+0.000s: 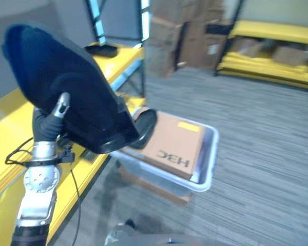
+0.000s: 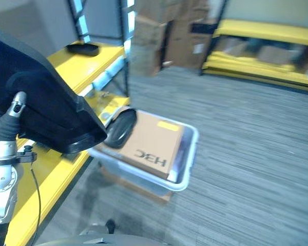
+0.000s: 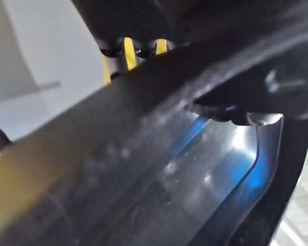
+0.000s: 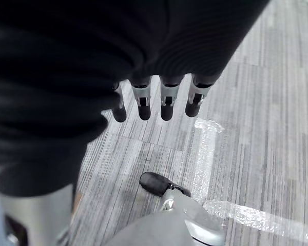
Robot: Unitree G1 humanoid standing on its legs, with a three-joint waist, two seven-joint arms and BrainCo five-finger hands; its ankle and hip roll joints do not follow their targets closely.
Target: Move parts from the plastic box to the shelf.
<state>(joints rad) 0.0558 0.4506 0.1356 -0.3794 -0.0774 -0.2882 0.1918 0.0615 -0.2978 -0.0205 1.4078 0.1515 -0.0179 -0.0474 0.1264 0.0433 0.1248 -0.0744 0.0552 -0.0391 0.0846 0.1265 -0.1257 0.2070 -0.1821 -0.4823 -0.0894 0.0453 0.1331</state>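
A: Where did the task's thing stand, and what had hold of it?

B: A large black part hung up and to the left of the plastic box, over the yellow shelf. The left hand had closed on it and was holding it up. The right hand hung over the floor, fingers slack and empty.

A: What might have gone wrong?

B: The part looked bulky and smooth. How firm the hold was could not be told; with an unsure one it could have slipped, struck the shelf edge, or fallen back toward the box.

A: And the count?

B: Three black parts: that one, a rounded part at the box's left end, and a flat part on the shelf well beyond the box. One brown carton lay inside the one box.
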